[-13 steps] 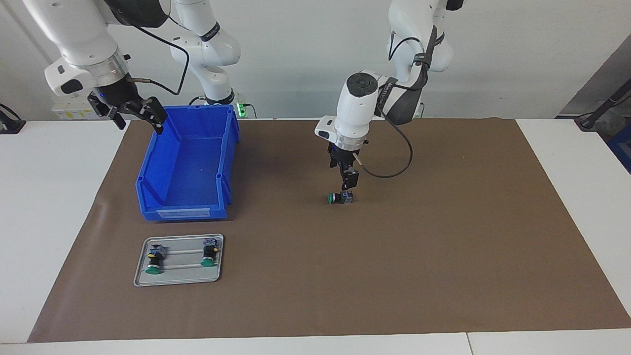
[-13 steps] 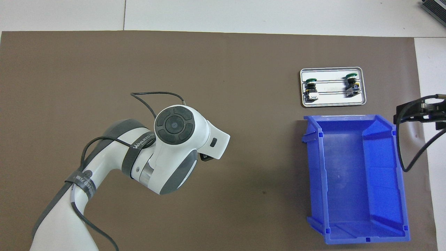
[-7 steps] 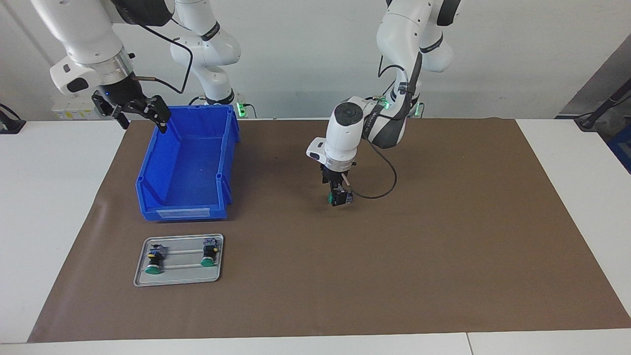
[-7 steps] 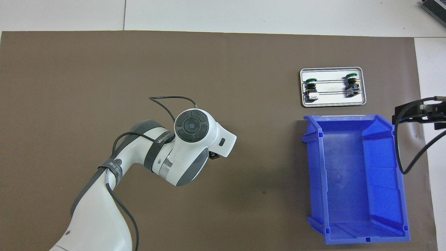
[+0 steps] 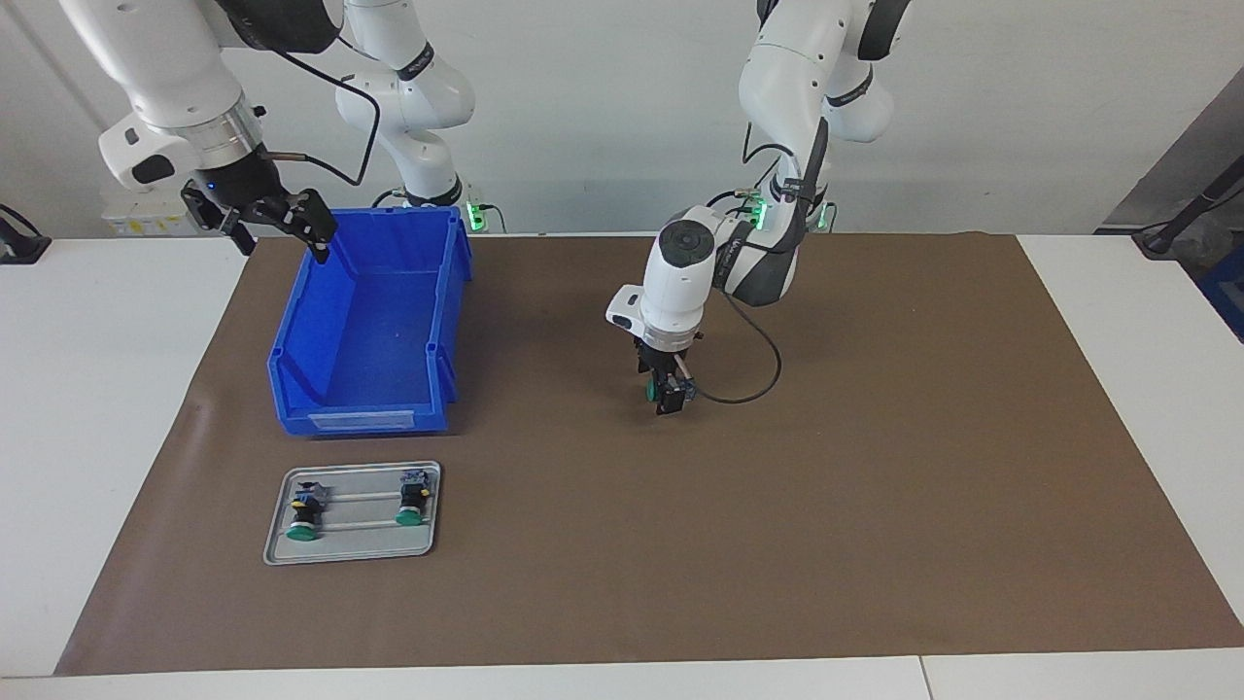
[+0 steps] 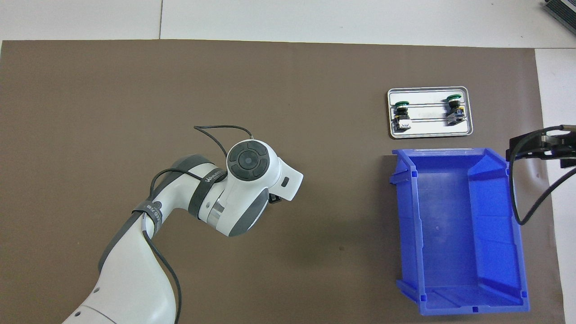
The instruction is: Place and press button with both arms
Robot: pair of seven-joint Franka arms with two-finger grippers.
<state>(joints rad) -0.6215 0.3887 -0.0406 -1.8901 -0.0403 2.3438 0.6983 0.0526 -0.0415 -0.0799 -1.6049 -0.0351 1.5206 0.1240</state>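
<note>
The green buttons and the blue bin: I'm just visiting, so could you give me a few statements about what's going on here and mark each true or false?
1. The blue bin has buttons in it. False: nothing can be seen inside it.
2. Two buttons lie on the metal tray. True: one button and a second button lie side by side there.
3. The tray is nearer to the robots than the bin. False: it is farther from them.
4. The left gripper is down at a third button on the brown mat. True.
5. The right gripper is also at that button. False: it hangs by the bin's rim, at the right arm's end of the table.
</note>
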